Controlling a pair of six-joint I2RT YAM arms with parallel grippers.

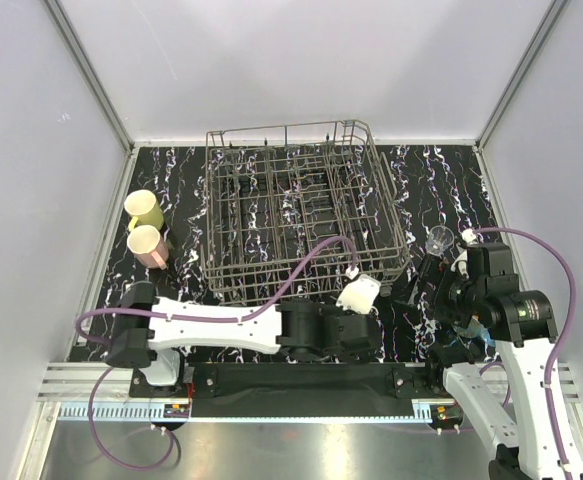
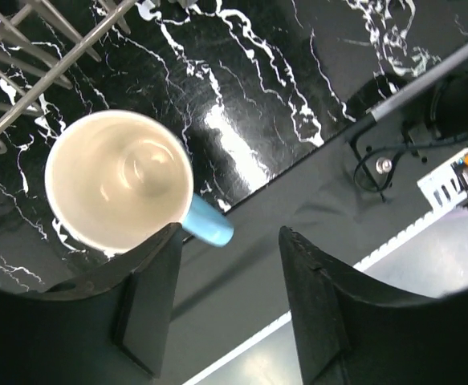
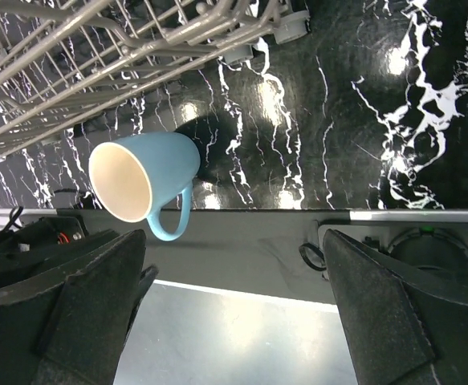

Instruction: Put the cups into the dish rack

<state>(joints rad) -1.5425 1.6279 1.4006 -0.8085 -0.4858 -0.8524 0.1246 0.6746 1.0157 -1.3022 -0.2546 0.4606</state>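
A light blue mug [image 2: 120,180] with a cream inside stands upright on the black marbled table, just off the near right corner of the dish rack [image 1: 301,215]. My left gripper [image 2: 230,233] hangs open above it. Its left fingertip sits at the mug's rim and the blue handle [image 2: 209,224] points into the mouth of the gap. From the right wrist the same mug [image 3: 149,180] appears ahead and left of my open, empty right gripper [image 3: 234,237]. A yellow mug [image 1: 144,209] and a pink mug [image 1: 147,245] stand left of the rack. A clear glass [image 1: 439,238] stands to its right.
The rack's wire wall [image 2: 25,36] is close beside the mug, and a rack wheel [image 3: 290,24] shows above it from the right wrist. A black mat and a metal rail [image 1: 301,385] run along the near edge. White walls enclose the table.
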